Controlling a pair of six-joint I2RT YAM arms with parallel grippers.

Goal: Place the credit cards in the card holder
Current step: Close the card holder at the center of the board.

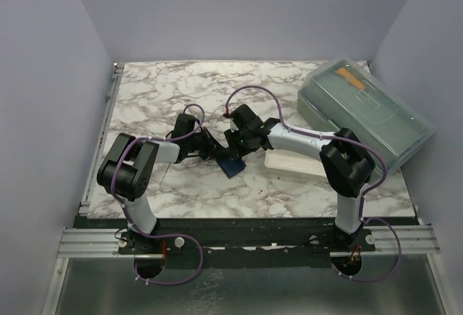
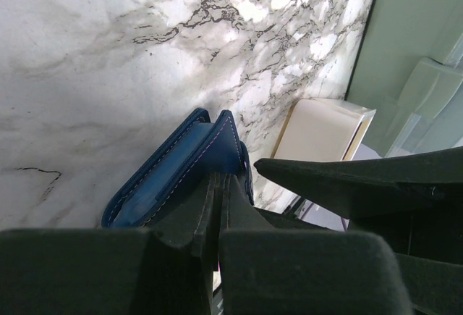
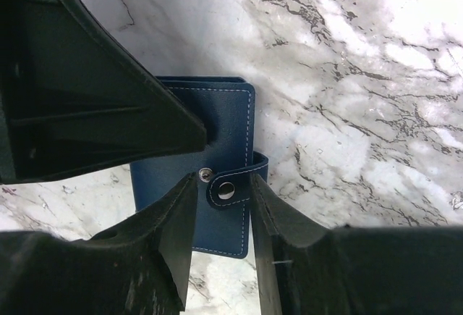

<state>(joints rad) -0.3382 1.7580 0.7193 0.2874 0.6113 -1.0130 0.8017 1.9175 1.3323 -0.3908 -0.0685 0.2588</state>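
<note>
Left gripper [image 2: 219, 182] is clenched. From its own camera it looks pinched on the near edge of the card holder [image 3: 230, 116], a thin bite right at the tips with nothing deeper in the jaws. Right gripper [image 3: 223, 183] is parted and not gripping. The snap tab [image 3: 228, 190] sits between its tips, with a sliver of gap on one side and the other side close enough that I can't rule out contact. A small metal stud [image 3: 205, 176] shows just beside the tab, so I read the snap as undone and the step as opening the flap. The holder body lies just beyond the right tips on the marble table [image 3: 362, 76], with the left finger wedge over its far corner. No credit cards in any view, so can't say where they are. Risks:
(1) Right closes on the tab alone and pulls, so the holder slides out of the left's shallow pinch or the whole thing drags instead of opening.
(2) Both sets of tips work the same small patch, so a bad approach angle means finger-on-finger contact.
(3) The flap springs shut when let go, covering the pockets.
Further out past the left tips is the white tray [image 2: 322, 130]. Well beyond the right arm is the translucent box [image 1: 369, 112] with an orange strip [image 1: 352, 77] in or on it. The box is well apart from the work, but the tray is close to it.
</note>
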